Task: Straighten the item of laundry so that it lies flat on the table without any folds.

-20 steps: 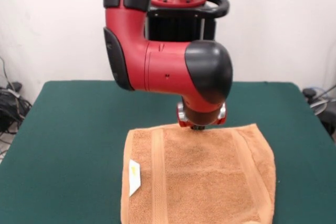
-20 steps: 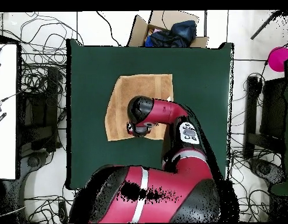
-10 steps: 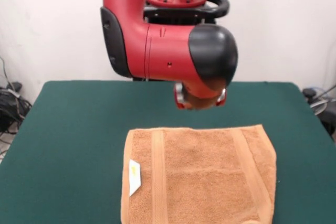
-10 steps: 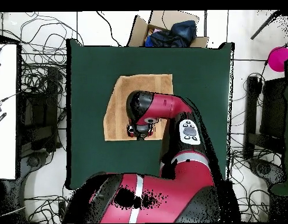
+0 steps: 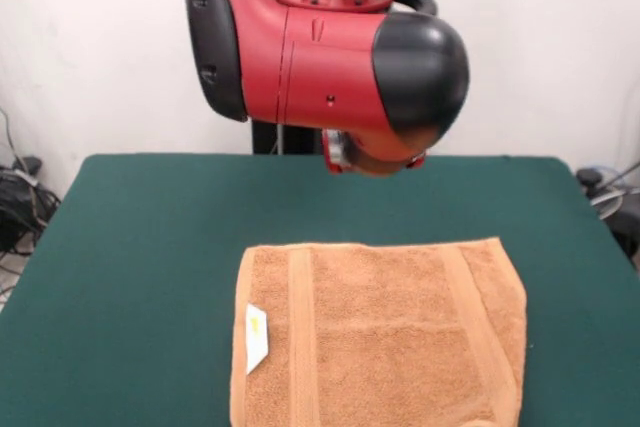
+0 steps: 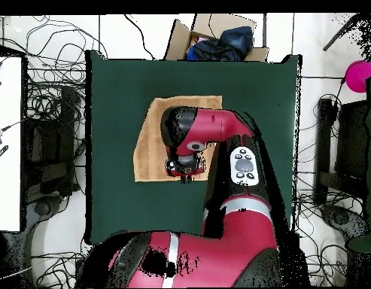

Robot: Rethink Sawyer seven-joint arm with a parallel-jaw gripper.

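While the red and black robot arm hangs high above it without touching, a rectangular orange-tan terry towel lies spread on the dark green felt table. A small white tag sits on the towel. Whether the gripper is parted cannot be told.

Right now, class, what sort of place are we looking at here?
Most likely a robotics lab: a red Sawyer arm stands at a green-topped table with an orange towel on it, and cables sprawl over the floor around it.
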